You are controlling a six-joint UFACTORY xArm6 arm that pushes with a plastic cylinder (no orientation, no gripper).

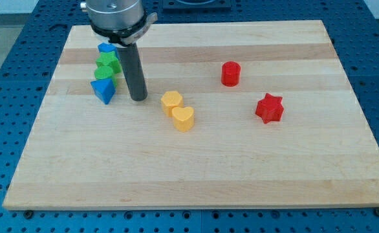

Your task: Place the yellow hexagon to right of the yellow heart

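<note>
The yellow hexagon [171, 101] lies near the board's middle, touching the yellow heart [184, 118], which sits just below and to its right. My tip [138, 98] rests on the board to the left of the yellow hexagon, a short gap away, and just right of the blue triangular block [103, 90].
A column of blocks stands at the view's upper left: a blue block [105, 48], a green block [108, 61], a green block [103, 73], then the blue triangular one. A red cylinder [230, 74] and a red star [269, 108] lie at the right. The wooden board [196, 181] sits on a blue table.
</note>
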